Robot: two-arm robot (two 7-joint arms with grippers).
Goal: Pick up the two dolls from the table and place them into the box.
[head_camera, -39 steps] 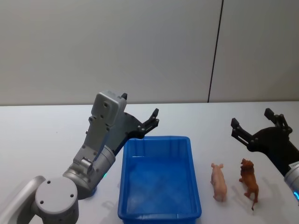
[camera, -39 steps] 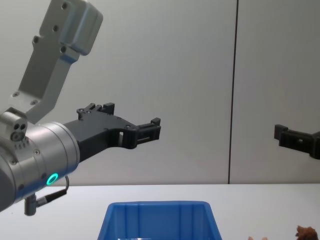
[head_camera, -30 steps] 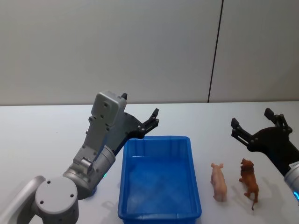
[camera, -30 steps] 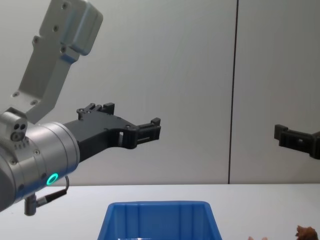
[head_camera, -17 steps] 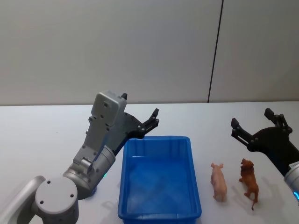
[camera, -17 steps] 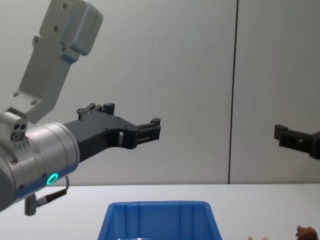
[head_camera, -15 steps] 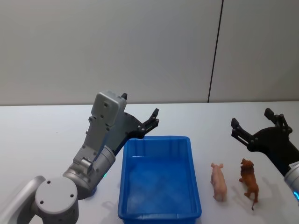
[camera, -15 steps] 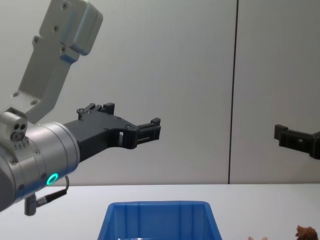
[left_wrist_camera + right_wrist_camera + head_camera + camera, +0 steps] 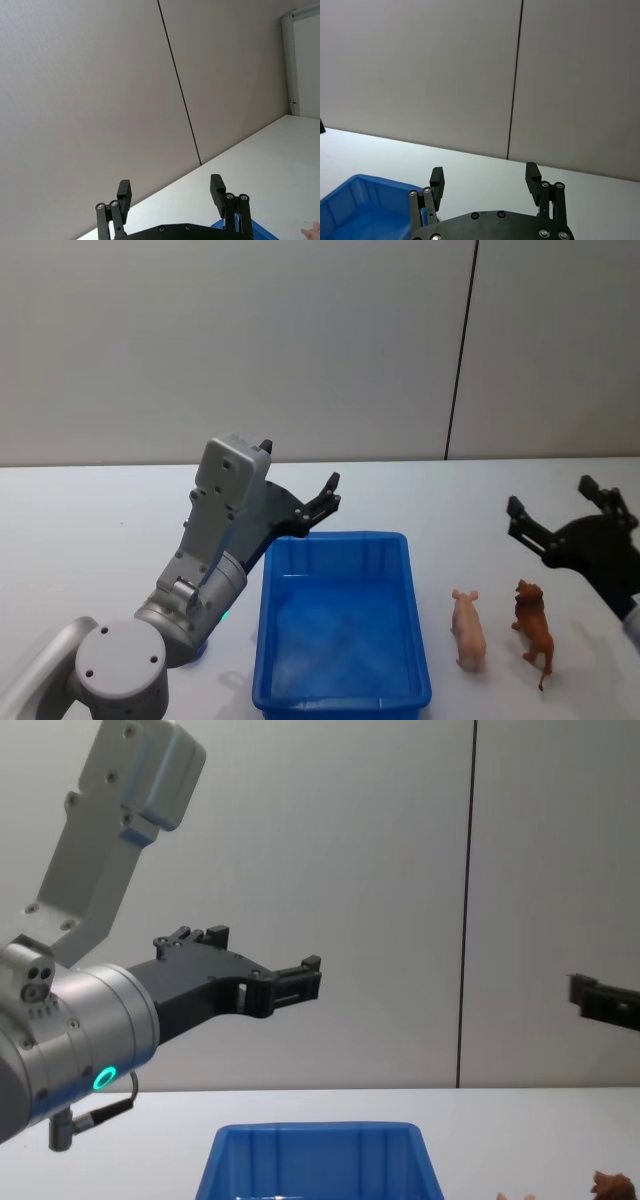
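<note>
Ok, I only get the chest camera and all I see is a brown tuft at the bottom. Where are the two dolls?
Observer: Both stand on the table to the right of the box, the pink doll nearer it.
Operator: Is the brown one touching it?
Observer: No, the brown doll stands apart, farther right.
Operator: Are the grippers holding anything?
Observer: No. The right gripper hangs open beyond the dolls; the left gripper is open by the box's far left corner.

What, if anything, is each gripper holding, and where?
Nothing: left gripper and right gripper are open and empty; pink doll and brown doll stand on the table.
</note>
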